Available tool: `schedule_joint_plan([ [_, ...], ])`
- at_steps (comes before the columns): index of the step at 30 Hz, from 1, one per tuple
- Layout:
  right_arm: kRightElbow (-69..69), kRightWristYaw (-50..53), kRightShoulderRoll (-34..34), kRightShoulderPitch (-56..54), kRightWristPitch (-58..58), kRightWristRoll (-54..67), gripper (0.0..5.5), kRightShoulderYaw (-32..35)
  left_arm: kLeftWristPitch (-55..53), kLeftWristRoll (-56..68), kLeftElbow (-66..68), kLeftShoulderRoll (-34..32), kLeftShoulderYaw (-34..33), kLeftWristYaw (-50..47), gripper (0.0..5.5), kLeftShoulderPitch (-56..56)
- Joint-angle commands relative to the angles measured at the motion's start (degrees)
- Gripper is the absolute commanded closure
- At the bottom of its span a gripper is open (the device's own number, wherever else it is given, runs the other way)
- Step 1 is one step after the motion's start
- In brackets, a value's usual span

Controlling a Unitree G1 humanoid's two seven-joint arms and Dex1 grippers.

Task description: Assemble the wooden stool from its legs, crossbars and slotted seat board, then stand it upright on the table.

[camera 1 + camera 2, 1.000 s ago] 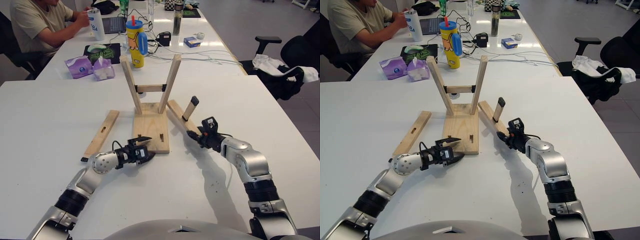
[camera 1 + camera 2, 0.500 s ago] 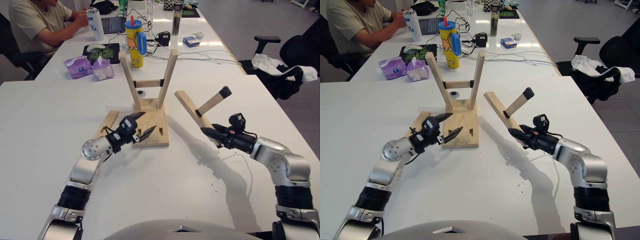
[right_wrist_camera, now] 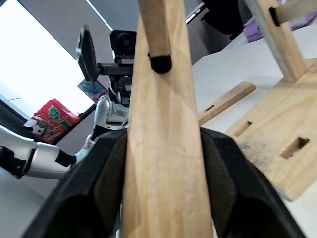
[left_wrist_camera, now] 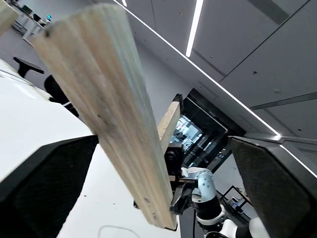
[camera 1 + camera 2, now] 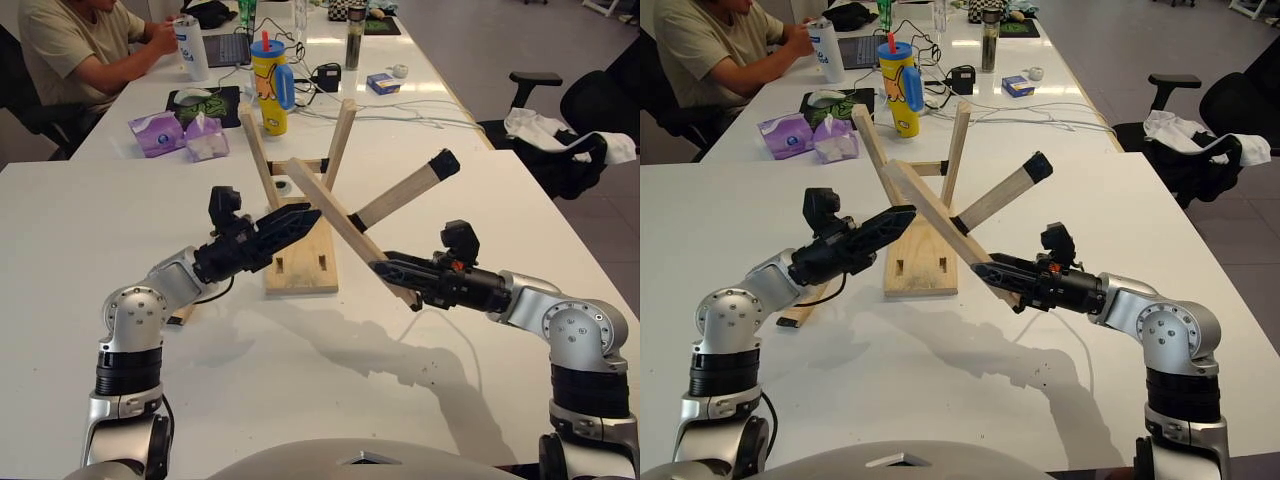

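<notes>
Right gripper [image 5: 395,280] clamps leg [image 5: 338,218], left gripper [image 5: 308,217] nears its end

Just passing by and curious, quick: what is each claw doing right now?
Left gripper: open, just short of the wooden leg near its upper end.
Right gripper: shut on that leg.

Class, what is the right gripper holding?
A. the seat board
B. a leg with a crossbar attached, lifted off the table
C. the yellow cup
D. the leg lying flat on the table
B: the right gripper has its fingers clamped on the leg, tilted above the seat board.
</notes>
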State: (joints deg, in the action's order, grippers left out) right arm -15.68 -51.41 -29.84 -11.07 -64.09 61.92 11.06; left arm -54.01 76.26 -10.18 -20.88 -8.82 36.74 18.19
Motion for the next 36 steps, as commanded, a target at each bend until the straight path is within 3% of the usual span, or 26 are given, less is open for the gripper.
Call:
schedule_joint_plan([
  [1,-0.29,-1.03,-0.88,-1.11,-3.12,5.06,3.44,-0.11,-1.79,2.08,-0.64,-0.46,-0.76,-1.08,0.63,1.62],
  [13,-1.91,-2.37,-4.71,-1.00,-6.69,9.39,3.44,-1.92,-2.65,-0.26,-2.78,-2.33,0.31,0.61,0.63,0.67],
  [19,-2.62,-5.69,-8.07,0.01,-5.58,6.41,3.44,-5.12,-3.43,0.42,-2.70,-2.98,0.10,0.91,1.35,1.27],
  [32,-2.11,-7.72,-9.30,-0.85,-5.06,6.62,3.44,-5.07,-5.72,-0.52,-4.21,-5.65,1.07,3.61,3.27,-0.56],
  [36,-2.49,-8.62,-9.78,-0.91,-4.32,5.78,3.44,-5.61,-6.19,-1.43,-4.96,-6.92,1.78,4.89,3.42,-1.44],
])
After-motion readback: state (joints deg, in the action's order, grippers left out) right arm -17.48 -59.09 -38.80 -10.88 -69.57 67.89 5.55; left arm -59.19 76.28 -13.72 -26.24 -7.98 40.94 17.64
